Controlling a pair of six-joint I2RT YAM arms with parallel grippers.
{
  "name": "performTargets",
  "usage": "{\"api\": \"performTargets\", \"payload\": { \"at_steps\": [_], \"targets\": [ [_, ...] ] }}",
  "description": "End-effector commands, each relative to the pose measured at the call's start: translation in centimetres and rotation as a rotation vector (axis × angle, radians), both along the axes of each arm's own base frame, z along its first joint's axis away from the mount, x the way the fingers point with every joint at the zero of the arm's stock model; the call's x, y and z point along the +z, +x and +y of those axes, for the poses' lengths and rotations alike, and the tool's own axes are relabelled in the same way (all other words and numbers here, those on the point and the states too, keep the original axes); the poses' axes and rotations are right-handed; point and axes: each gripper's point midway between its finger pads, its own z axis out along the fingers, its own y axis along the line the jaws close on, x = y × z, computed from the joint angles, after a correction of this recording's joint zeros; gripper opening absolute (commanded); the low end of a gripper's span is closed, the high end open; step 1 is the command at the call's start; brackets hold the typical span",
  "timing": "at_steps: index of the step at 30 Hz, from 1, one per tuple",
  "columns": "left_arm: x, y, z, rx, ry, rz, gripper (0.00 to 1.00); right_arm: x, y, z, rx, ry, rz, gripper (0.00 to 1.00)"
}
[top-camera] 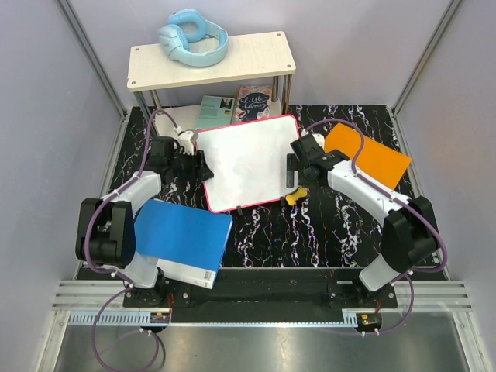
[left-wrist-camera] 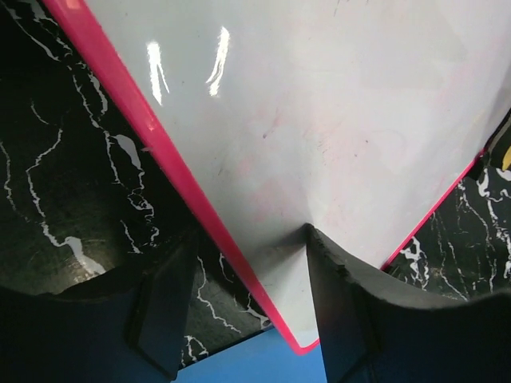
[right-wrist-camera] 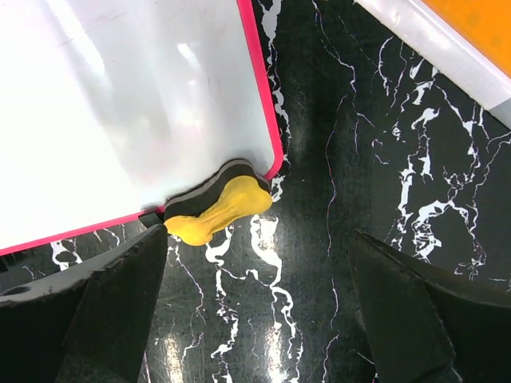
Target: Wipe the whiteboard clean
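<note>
Whiteboard, one, one yellow eraser at its corner

Whiteboard flat on table, abt ctr, set a bit askew. Eraser on table, touching board's near-R corner. L gripper at board's L edge, that edge running btwn its fingers: one over board, other over table; contact can't tell. R gripper at board's R edge, just behind eraser. Closed book near-L, in front of board, beside L arm, its far-R corner just by board's near-L corner. Another book far-R, just R of R gripper. Small shelf at back, behind board; U-shaped item on top, twd L end; two more bks beneath, side by side.
</note>
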Motion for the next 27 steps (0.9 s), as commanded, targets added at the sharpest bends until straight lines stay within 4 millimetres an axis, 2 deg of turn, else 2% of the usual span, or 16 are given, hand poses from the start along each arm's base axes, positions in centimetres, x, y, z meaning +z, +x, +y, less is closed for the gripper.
{"api": "performTargets", "payload": {
  "at_steps": [1,6,7,9,10,12,13,15,16,19,23,27],
  "targets": [
    [0.8,0.9,2.4,0.070,0.100,-0.084,0.63,0.1,-0.1,0.3,0.018,0.023,-0.019,1.00],
    [2.3,0.7,2.7,0.088,0.105,-0.124,0.70,-0.5,-0.9,0.3,0.016,0.042,-0.006,1.00],
    [2.9,0.6,2.8,0.092,0.106,-0.136,0.81,-0.5,-1.0,0.3,0.015,0.046,-0.008,1.00],
    [3.5,0.4,3.0,0.102,0.110,-0.147,0.94,-0.4,-1.3,0.1,0.013,0.047,-0.010,1.00],
    [4.6,0.4,3.0,0.106,0.106,-0.175,0.99,-0.2,-1.4,0.0,0.009,0.049,-0.016,1.00],
    [5.3,0.0,3.4,0.127,0.113,-0.185,0.99,0.2,-1.6,0.0,0.012,0.061,-0.027,1.00],
    [6.6,-0.3,3.5,0.140,0.109,-0.214,0.99,0.5,-1.6,0.0,0.013,0.068,-0.032,1.00],
    [7.7,-0.8,4.0,0.169,0.115,-0.228,0.99,1.2,-1.7,0.1,0.016,0.081,-0.050,1.00],
    [9.2,-1.3,4.1,0.186,0.105,-0.262,0.99,1.5,-1.8,0.0,0.013,0.087,-0.060,1.00],
    [11.0,-3.0,4.3,0.212,0.080,-0.267,0.99,3.1,-1.8,0.1,0.008,0.121,-0.107,1.00],
    [12.4,-4.6,4.6,0.267,0.039,-0.259,0.99,5.6,-2.1,-0.4,0.006,0.165,-0.202,1.00],
    [13.9,-6.0,4.1,0.269,-0.015,-0.290,0.99,6.8,-2.4,-0.9,0.005,0.185,-0.267,1.00]
  ]
}}
